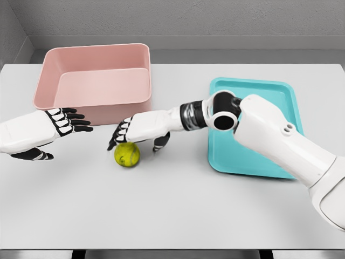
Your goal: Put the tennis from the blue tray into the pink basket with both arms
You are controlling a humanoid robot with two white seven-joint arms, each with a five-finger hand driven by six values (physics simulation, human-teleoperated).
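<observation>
— Head view first: where was the ball (127, 155)?

— It sat on the white surface (172, 210), out of the blue tray (280, 91), just in front of the pink basket (95, 81) and a little to the right of its front middle.

— And the right hand (137, 132)?

— Its arm reached across from the right, passing over the tray's left edge. The hand was right above the ball, fingers curled down around its top, thumb on the right side. Whether it truly gripped the ball or only cupped it, I could not tell.

— The left hand (51, 127)?

— It hung at the left edge, beside the basket's front left corner, fingers straight and pointing right toward the ball, holding nothing and well apart from it.

— The basket?

— Nothing showed inside it.
</observation>
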